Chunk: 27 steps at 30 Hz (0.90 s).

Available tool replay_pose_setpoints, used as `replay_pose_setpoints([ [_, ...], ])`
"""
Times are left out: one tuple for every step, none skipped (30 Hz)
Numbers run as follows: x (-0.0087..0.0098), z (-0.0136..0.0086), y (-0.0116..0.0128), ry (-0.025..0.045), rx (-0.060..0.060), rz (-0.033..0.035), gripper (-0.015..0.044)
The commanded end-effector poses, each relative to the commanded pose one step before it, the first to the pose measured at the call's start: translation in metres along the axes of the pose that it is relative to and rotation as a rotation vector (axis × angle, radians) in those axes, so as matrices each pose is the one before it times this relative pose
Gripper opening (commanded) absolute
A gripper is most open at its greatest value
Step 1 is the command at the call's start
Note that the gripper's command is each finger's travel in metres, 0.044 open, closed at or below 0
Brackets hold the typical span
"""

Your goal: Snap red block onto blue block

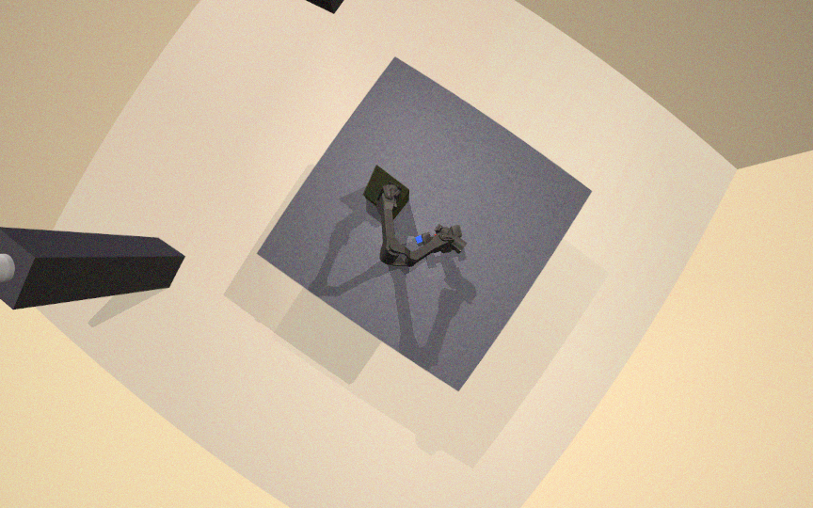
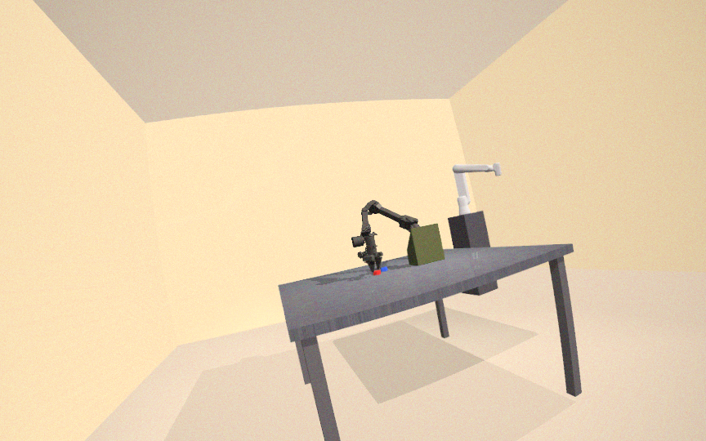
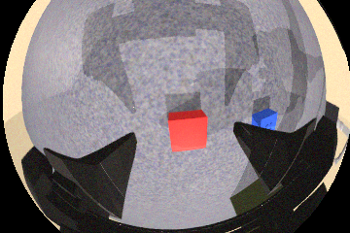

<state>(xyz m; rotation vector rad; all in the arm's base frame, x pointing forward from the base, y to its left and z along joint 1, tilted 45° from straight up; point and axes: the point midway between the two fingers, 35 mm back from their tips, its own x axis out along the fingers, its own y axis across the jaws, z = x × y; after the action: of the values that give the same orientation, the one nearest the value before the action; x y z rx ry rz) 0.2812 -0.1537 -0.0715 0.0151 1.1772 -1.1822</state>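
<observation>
Cream walls (image 2: 289,192) are topped by a greyish-beige ceiling (image 2: 301,49). The pale floor (image 1: 175,126) (image 2: 234,394) is crossed by soft-edged, overlapping shadows. A dark grey table (image 1: 491,189) (image 2: 339,307) is held up on straight legs. Beyond it, a dark pedestal (image 1: 100,280) (image 2: 469,233) is seen standing on the floor.

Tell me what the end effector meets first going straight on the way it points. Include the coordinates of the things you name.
The open end effector (image 2: 376,269) (image 3: 187,133) would probably meet the red block (image 2: 377,272) (image 3: 188,131) or the tabletop (image 2: 339,304) (image 3: 160,184) around it; depth is unclear.
</observation>
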Motion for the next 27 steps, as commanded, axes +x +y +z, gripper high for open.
replay_pose_setpoints([
  [0.00734,-0.00324,-0.00186,0.00533,-0.0081,-0.0083,0.044],
  [0.00159,-0.00001,-0.00004,-0.00007,0.0,-0.00013,0.044],
  [0.00159,-0.00001,-0.00005,-0.00007,0.0,-0.00014,0.044],
  [0.00158,-0.00002,-0.00005,-0.00008,0.0,-0.00015,0.044],
  [0.00126,-0.00002,-0.00005,-0.00007,0.0,-0.00013,0.044],
  [0.00075,-0.00001,-0.00003,-0.00004,0.0,-0.00008,0.044],
  [0.00025,0.0,-0.00001,-0.00001,0.0,-0.00003,0.044],
  [0.0,0.0,0.0,0.0,0.0,0.0,0.0414],
  [0.0,0.0,0.0,0.0,0.0,0.0,0.0387],
  [0.0,0.0,0.0,0.0,0.0,0.0,0.0361],
  [0.0,0.0,0.0,0.0,0.0,0.0,0.0335],
  [0.0,0.0,0.0,0.0,0.0,0.0,0.0309],
  [0.0,0.0,0.0,0.0,0.0,0.0,0.0282],
  [0.0,0.0,0.0,0.0,0.0,0.0,0.0256],
  [0.0,0.0,0.0,0.0,0.0,0.0,0.023],
  [0.0,0.0,0.0,0.0,0.0,0.0,0.0204],
  [0.0,0.0,0.0,0.0,0.0,0.0,0.0177],
  [0.0,0.0,0.0,0.0,0.0,0.0,0.0151],
  [0.0,0.0,0.0,0.0,0.0,0.0,0.0145],
  [0.0,0.0,0.0,0.0,0.0,0.0,0.0138],
  [0.0,0.0,0.0,0.0,0.0,0.0,0.0131],
  [0.0,0.0,0.0,0.0,0.0,0.0,0.0125],
  [0.0,0.0,0.0,0.0,0.0,0.0,0.0118],
  [0.0,0.0,0.0,0.0,0.0,0.0,0.0111],
  [0.0,0.0,0.0,0.0,0.0,0.0,0.0105],
  [0.0,0.0,0.0,0.0,0.0,0.0,0.0098],
  [0.0,0.0,0.0,0.0,0.0,0.0,0.0072],
])
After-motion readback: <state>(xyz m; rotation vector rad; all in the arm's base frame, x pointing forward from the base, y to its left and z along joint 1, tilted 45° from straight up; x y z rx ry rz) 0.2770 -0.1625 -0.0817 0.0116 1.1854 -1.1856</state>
